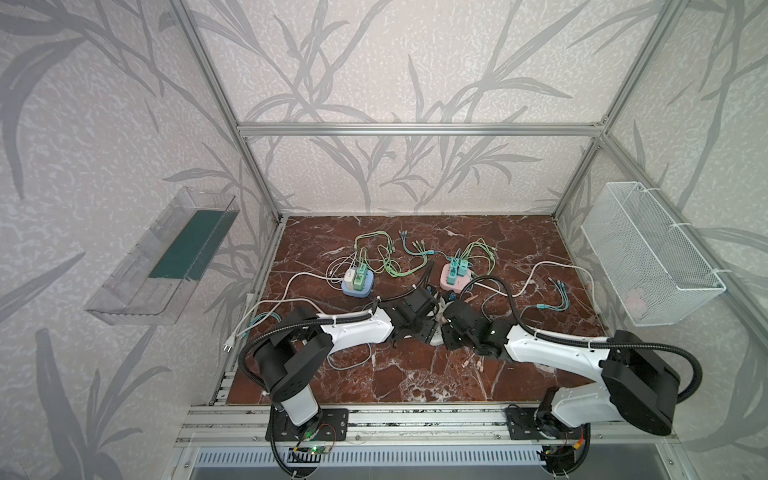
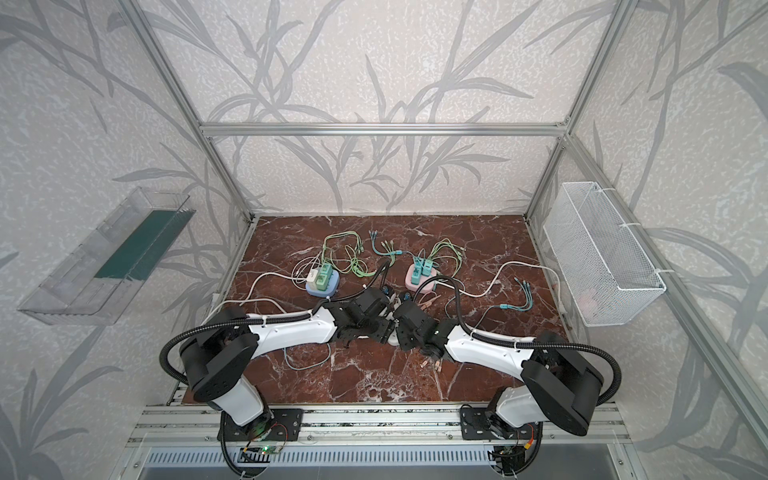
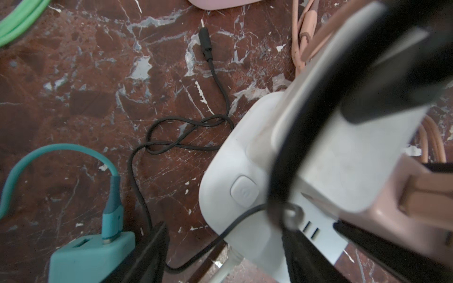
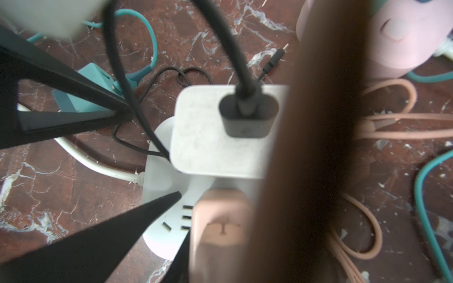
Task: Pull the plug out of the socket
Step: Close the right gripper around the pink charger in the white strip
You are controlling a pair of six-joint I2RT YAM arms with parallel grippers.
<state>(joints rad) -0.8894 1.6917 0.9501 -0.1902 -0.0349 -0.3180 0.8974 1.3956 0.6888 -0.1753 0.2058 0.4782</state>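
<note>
The red-brown marble table [image 1: 415, 374] carries 3 socket blocks. Reading its top as a dial in both top views, the blue socket block [image 1: 357, 289] lies toward 10 o'clock and the pink socket block [image 1: 455, 283] toward 2 o'clock. The white socket block [image 3: 228, 171] lies close to the centre, mostly hidden beneath the arms. Green cables [image 1: 374, 245] loop at 11 o'clock. A teal multi-head cable [image 1: 552, 301] lies at 3 o'clock, with a white cord [image 1: 552, 263] arching just beyond it. A loose white plug [image 1: 227, 347] rests at the 8 o'clock edge. A teal adapter [image 3: 90, 257], a thin black cable [image 3: 215, 80] and pink cable loops [image 4: 404, 134] lie just beside the white block.
</note>
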